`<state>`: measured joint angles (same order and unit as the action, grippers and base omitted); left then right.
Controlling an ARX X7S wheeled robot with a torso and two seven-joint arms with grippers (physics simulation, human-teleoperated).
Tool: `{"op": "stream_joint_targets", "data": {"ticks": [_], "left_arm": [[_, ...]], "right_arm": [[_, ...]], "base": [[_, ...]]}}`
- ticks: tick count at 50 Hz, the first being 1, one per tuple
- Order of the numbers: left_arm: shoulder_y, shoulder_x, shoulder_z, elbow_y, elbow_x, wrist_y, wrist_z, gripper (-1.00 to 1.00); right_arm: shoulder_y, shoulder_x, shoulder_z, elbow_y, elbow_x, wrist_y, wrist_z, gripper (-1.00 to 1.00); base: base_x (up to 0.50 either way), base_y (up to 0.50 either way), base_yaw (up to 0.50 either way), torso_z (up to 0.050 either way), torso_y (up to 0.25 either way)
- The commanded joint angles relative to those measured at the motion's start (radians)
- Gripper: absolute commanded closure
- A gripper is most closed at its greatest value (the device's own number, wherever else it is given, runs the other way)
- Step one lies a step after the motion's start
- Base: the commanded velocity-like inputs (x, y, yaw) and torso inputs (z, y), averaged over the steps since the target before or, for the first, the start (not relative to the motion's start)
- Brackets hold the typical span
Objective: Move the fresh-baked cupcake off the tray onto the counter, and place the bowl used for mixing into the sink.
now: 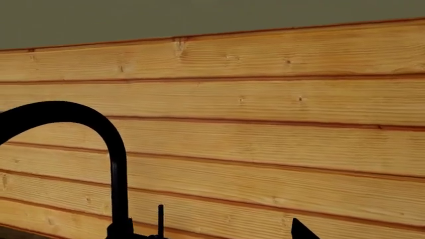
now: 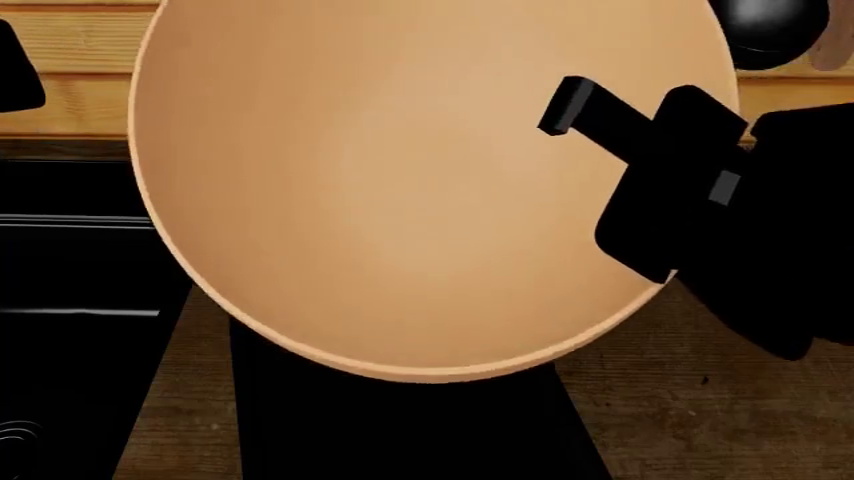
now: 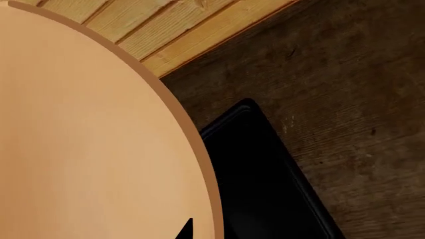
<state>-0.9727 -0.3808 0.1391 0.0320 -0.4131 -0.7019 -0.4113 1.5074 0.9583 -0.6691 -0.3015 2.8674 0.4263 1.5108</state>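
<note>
The big peach-tan bowl hangs tilted in the air close to the head camera and fills most of that view. My right gripper is shut on its right rim, with one black finger lying inside the bowl. The right wrist view shows the bowl with a fingertip on its inner wall. The black tray lies on the counter under the bowl. The cupcake is hidden. The black sink is at the left. My left gripper is open and empty, facing the faucet.
A pine plank wall runs along the back of the counter. A small black round utensil hangs at the top right in the head view. The tray's rim and the bare dark wood counter show beside the bowl.
</note>
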Motion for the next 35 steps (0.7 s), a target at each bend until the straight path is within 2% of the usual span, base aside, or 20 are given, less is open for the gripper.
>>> {"op": "stream_joint_targets", "data": {"ticks": [1,13,21,35], "left_arm": [[0.005,-0.005,-0.023,-0.009,-0.004,0.012,0.001,-1.00],[0.011,-0.011,-0.031,-0.007,-0.010,0.012,-0.001,-1.00],[0.007,-0.009,-0.030,-0.010,-0.012,0.011,-0.002,-1.00],[0.002,-0.013,-0.037,-0.020,-0.015,0.013,-0.006,-1.00]], "right_arm": [[0.035,0.060,-0.033,-0.056,0.034,-0.062,0.032,1.00],[0.073,0.065,-0.092,-0.044,0.023,-0.035,0.019,1.00],[0.124,0.057,-0.130,-0.023,0.033,-0.002,0.028,1.00],[0.170,0.081,-0.179,-0.060,0.073,-0.060,0.029,1.00]], "base": [[0.00,0.00,0.00,0.000,0.000],[0.00,0.02,0.00,0.000,0.000],[0.00,0.50,0.00,0.000,0.000],[0.00,0.50,0.00,0.000,0.000]]}}
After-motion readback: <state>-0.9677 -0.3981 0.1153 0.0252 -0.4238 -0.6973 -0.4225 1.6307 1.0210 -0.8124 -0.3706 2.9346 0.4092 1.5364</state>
